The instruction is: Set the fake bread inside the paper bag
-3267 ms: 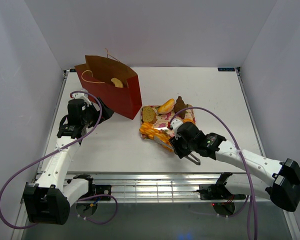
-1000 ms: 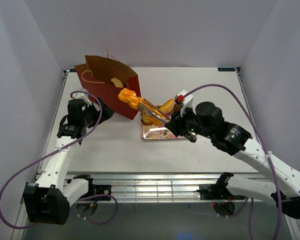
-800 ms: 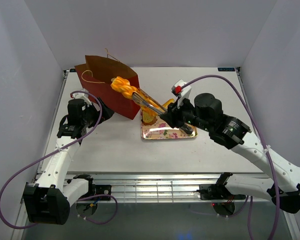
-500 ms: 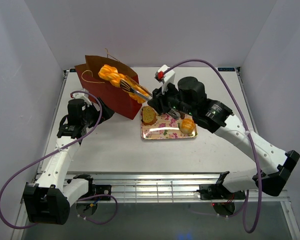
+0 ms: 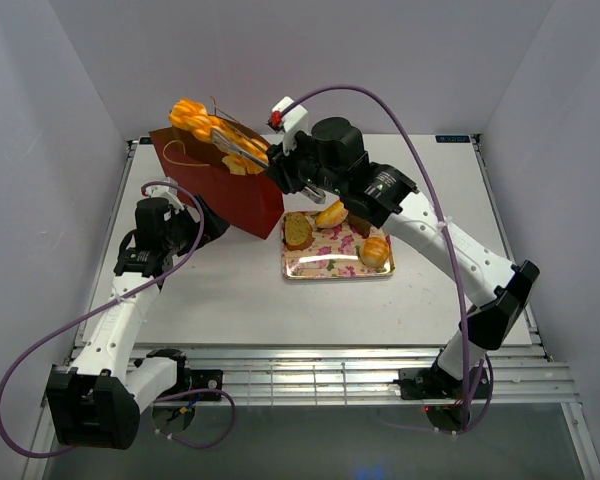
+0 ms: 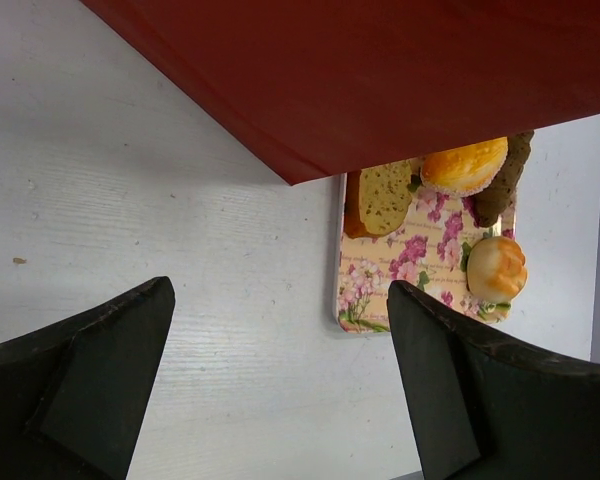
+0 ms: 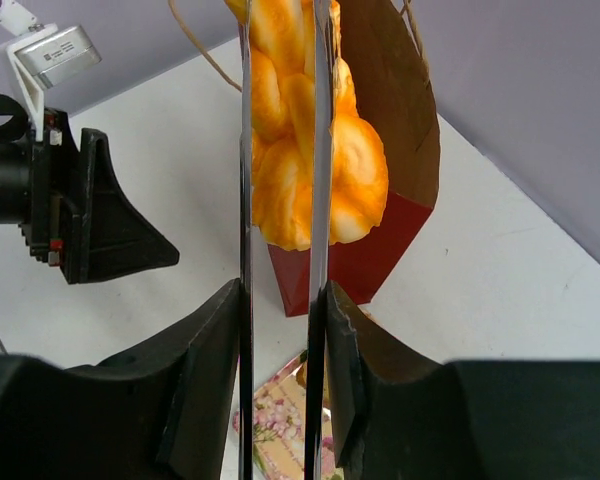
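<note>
Step in hand: carry-and-drop. The right gripper point(image 5: 223, 135) is clenched on metal tongs holding the twisted loaf point(image 5: 193, 114), which is up in the air above the paper bag point(image 5: 235, 200), at its far-left rim per the top cam. We judge we're just short of release. The loaf looks to be over the mouth, but from above we can't tell its height or whether it's fully inside the rim line.

Next move, as we see it: ease the loaf down past the rim w/o snagging the cord handles point(image 5: 172, 150), then open the jaws. The loaf is long vs. the opening, so end-first entry seems safest. A bump on the rim could tip the bag, since no arm grips it.

The left gripper point(image 6: 280, 290) is spread wide and grasps nothing. It sits well above the table point(image 6: 130, 200), just beside the bag's red face.

Bread left: toast slice point(image 5: 298, 230), roll point(image 5: 331, 213) and round bun point(image 5: 376, 250) on the floral tray point(image 5: 330, 268), right of the bag. So we're partway, several pcs to go.

Views: the right wrist cam shows both tong arms pinching the loaf's sides w/ the bag's brown inside behind it, grip detail the top cam lacks. The left wrist cam shows a dark brown piece point(image 6: 504, 180) on the tray more clearly. Only the top cam gives the whole layout, arms incl.
</note>
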Motion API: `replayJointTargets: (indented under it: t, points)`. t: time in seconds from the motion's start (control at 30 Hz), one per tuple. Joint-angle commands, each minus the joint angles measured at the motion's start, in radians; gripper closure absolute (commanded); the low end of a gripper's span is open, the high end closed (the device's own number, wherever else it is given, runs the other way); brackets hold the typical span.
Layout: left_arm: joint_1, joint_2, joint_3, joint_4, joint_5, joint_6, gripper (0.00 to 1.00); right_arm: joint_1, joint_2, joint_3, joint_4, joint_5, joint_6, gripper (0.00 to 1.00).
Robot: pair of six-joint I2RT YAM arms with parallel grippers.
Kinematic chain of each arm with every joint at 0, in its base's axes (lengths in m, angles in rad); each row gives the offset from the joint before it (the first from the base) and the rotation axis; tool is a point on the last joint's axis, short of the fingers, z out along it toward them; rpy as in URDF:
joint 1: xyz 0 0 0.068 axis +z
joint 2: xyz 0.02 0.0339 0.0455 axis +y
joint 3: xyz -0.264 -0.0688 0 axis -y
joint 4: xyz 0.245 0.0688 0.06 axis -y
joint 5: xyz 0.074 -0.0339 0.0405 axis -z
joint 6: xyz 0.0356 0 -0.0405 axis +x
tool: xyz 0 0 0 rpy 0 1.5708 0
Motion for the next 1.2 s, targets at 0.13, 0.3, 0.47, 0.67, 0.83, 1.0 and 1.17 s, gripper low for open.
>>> replayJointTargets:
  t: [0.13,0.3,0.47,0.67,0.83,1.0,1.17]
  points:
    - [-0.003,0.001,-0.004,0.013,0.017,-0.003,0.02,-0.024,0.092,0.144,0.061,0.019,-0.038,0.64]
    - [-0.003,0.001,-0.004,0.013,0.020,-0.003,0.02,-0.046,0.154,0.205,0.059,-0.004,-0.035,0.64]
    - [-0.003,0.003,-0.006,0.017,0.026,-0.003,0.02,-0.067,0.218,0.264,0.050,-0.029,-0.026,0.63]
    - [-0.004,0.009,-0.007,0.018,0.034,-0.004,0.02,-0.070,0.255,0.278,0.050,-0.029,-0.032,0.61]
    - [-0.003,0.009,-0.007,0.018,0.032,-0.005,0.02,-0.073,0.275,0.285,0.050,-0.039,-0.032,0.56]
    - [-0.003,0.010,-0.007,0.017,0.034,-0.004,0.02,-0.075,0.289,0.291,0.050,-0.067,-0.032,0.51]
    - [-0.003,0.009,-0.007,0.020,0.035,-0.004,0.02,-0.075,0.293,0.290,0.047,-0.069,-0.029,0.43]
